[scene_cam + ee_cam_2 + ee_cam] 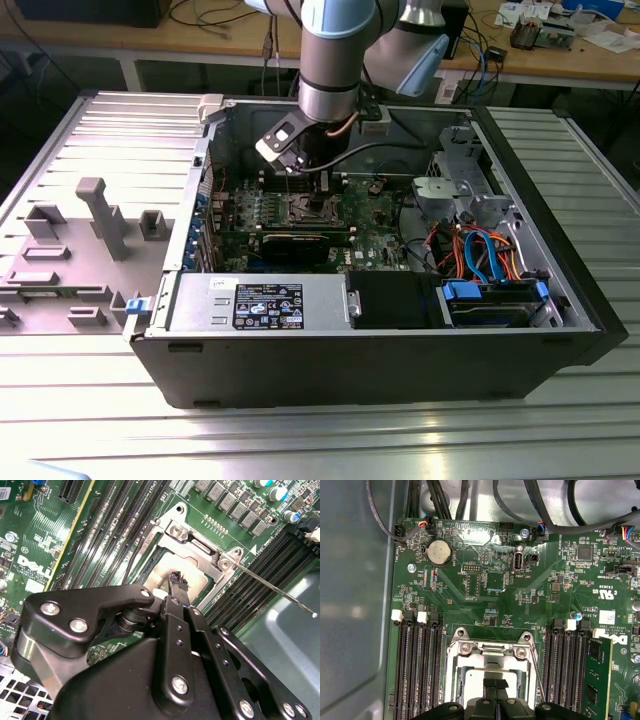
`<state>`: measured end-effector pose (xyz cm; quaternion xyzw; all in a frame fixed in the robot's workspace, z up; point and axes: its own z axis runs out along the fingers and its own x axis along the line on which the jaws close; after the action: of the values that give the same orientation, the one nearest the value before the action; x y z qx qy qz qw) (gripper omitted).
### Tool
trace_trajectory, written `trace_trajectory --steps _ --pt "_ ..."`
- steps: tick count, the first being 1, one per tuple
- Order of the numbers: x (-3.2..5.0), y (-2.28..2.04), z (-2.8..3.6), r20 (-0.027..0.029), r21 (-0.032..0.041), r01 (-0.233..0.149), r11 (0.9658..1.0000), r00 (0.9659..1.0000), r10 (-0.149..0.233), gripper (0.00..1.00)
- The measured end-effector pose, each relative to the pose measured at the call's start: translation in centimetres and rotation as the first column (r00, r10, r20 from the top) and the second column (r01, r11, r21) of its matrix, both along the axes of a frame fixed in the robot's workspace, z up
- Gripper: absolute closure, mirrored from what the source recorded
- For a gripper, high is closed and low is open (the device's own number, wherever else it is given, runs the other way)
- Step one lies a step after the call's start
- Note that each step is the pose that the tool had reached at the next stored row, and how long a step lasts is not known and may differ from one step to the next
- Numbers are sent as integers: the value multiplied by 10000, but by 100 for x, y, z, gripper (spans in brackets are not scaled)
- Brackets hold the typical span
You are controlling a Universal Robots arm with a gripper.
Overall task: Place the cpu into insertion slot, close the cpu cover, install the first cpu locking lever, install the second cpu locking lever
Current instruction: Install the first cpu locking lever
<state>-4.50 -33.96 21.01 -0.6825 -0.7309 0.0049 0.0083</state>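
Note:
The cpu (167, 575) (472, 677) lies flat in the insertion slot (312, 208), its silvery top showing in both wrist views. The cpu cover (197, 537) (490, 652), a silver frame, lies around the chip and looks lowered. My gripper (177, 582) (495, 684) (305, 183) hangs straight over the chip's middle, its black fingertips (490, 684) pressed together with nothing between them, at or just above the metal top. One thin wire locking lever (275, 590) (536, 667) sticks out from the socket's corner, away from the frame.
Long black memory slots (417, 665) flank the socket on both sides, with a green memory module (597, 680) standing in one. A black graphics card (295, 245), the power supply (260, 300) and loose drive cables (480, 255) fill the case. The case wall (355, 605) is close by.

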Motion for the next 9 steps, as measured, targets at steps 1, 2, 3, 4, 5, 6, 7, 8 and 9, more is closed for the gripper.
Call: trace_trajectory --steps 1,2,3,4,5,6,7,8,9 --pt "0 0 11 0 0 0 10000 10000 0 89" --pt "0 0 19 0 -2 0 10000 10000 0 89" --pt "0 0 25 0 -1 0 10000 10000 0 89" --pt "0 0 37 0 -1 0 10000 10000 0 89" --pt "0 0 55 0 -1 0 10000 10000 0 89" --pt "0 0 76 -1 -1 0 10000 10000 0 89" --pt "0 0 92 0 -1 0 10000 10000 0 89" --pt "0 0 102 0 -1 0 10000 10000 0 89" --pt "0 0 108 0 0 0 10000 10000 0 89"
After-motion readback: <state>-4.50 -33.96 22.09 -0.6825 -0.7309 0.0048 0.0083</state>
